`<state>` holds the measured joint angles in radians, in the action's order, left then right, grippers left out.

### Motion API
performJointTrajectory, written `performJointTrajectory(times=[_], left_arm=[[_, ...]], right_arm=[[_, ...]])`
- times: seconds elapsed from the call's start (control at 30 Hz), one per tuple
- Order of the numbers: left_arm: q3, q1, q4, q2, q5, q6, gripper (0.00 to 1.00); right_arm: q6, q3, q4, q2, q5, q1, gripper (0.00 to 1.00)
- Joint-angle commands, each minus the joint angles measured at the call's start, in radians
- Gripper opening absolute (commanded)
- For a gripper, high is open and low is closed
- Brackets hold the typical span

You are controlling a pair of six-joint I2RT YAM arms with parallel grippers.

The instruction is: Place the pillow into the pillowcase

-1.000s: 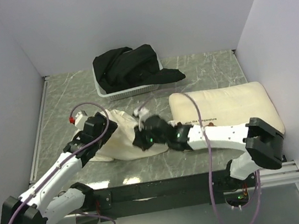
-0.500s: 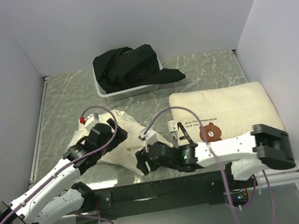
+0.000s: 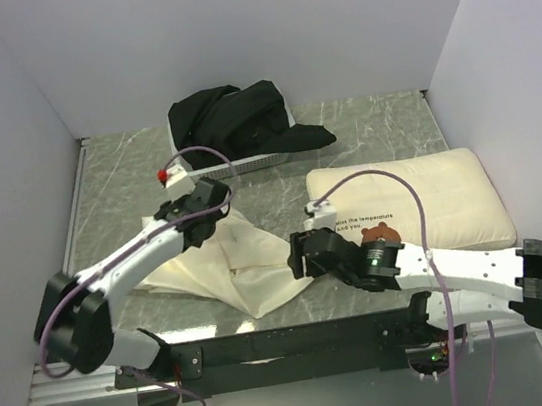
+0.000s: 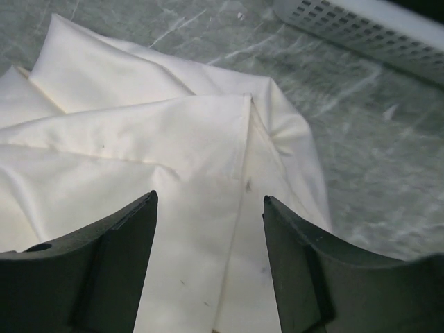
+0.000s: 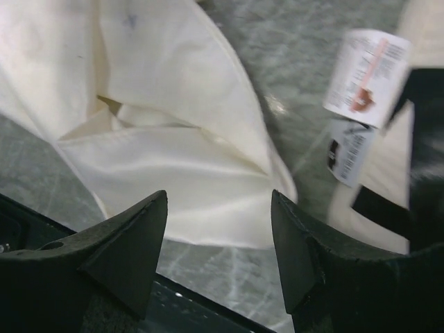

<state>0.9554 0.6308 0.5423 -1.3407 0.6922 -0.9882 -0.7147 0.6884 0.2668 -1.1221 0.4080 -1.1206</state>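
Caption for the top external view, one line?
Open left claw and right claw flank the crumpled pillowcase; the bear-print pillow lies beside it, not yet inserted.

bare table [image 3: 271,191] between pillowcase [image 3: 221,265] and pillow [image 3: 422,197]; basket [image 3: 231,167] blocks far side.

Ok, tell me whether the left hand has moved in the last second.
Yes. Seen from the top, the left hand has moved up and right, closer to the white basket, and now hangs over the pillowcase's far edge.
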Motion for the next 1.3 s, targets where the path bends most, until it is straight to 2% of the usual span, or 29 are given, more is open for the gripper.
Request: performJointTrajectory(times=[0.0,0.2,0.3,0.4,0.43,0.5,0.53,0.6,0.63,0.7,0.73,0.83,0.87,0.97,1.03,1.1,1.13,1.17,1.23,1.27], left_arm=[[0.075,-0.006,0.002,-0.136,0.05,0.149,0.66],[0.12,-0.031,-0.05,-0.247,0.012,0.213,0.66],[0.158,-0.036,-0.025,-0.334,0.024,0.227,0.65],[0.166,-0.048,-0.022,-0.388,0.035,0.215,0.56],[0.16,-0.057,-0.018,-0.4,0.038,0.207,0.47],[0.161,-0.071,-0.007,-0.413,0.05,0.195,0.44],[0.161,-0.089,0.005,-0.417,0.052,0.191,0.37],[0.163,-0.105,0.018,-0.411,0.07,0.191,0.34],[0.166,-0.12,0.03,-0.388,0.073,0.197,0.27],[0.169,-0.135,0.041,-0.356,0.078,0.209,0.22],[0.169,-0.154,0.041,-0.316,0.075,0.23,0.16],[0.178,-0.206,0.051,-0.234,0.052,0.267,0.01],[0.181,-0.218,0.062,-0.21,0.049,0.275,0.01],[0.209,-0.267,0.085,-0.097,0.027,0.286,0.01],[0.271,-0.301,0.099,0.001,0.021,0.313,0.01],[0.34,-0.327,0.131,0.064,0.012,0.336,0.01],[0.424,-0.354,0.137,0.119,-0.005,0.359,0.01],[0.468,-0.364,0.137,0.147,-0.011,0.374,0.01],[0.57,-0.368,0.105,0.233,-0.025,0.429,0.01],[0.601,-0.37,0.097,0.257,-0.014,0.439,0.01]], right_arm=[[-0.083,-0.082,0.071,0.097,0.045,0.019,0.68],[-0.092,-0.118,0.028,0.05,0.014,0.044,0.68],[-0.104,-0.144,-0.007,0.019,-0.011,0.056,0.67],[-0.103,-0.171,-0.09,-0.01,-0.06,0.084,0.65],[-0.098,-0.173,-0.109,-0.037,-0.087,0.091,0.65],[-0.092,-0.159,-0.132,-0.071,-0.101,0.108,0.61],[-0.089,-0.152,-0.133,-0.099,-0.103,0.11,0.56],[-0.086,-0.138,-0.133,-0.117,-0.104,0.114,0.51],[-0.088,-0.136,-0.133,-0.119,-0.106,0.117,0.45],[-0.089,-0.138,-0.126,-0.111,-0.101,0.123,0.38],[-0.086,-0.139,-0.124,-0.104,-0.103,0.131,0.29],[-0.066,-0.139,-0.123,-0.081,-0.121,0.168,0.15],[-0.062,-0.133,-0.11,-0.076,-0.124,0.177,0.12],[-0.026,-0.035,-0.052,-0.061,-0.136,0.225,0.05],[0.01,0.037,-0.011,-0.05,-0.123,0.26,0.04],[0.062,0.173,0.052,-0.056,-0.106,0.287,0.04],[0.081,0.23,0.077,-0.065,-0.08,0.306,0.03],[0.101,0.352,0.128,-0.076,-0.071,0.342,0.02],[0.156,0.486,0.182,-0.125,-0.058,0.387,0.0],[0.173,0.62,0.222,-0.142,-0.052,0.427,0.0]])
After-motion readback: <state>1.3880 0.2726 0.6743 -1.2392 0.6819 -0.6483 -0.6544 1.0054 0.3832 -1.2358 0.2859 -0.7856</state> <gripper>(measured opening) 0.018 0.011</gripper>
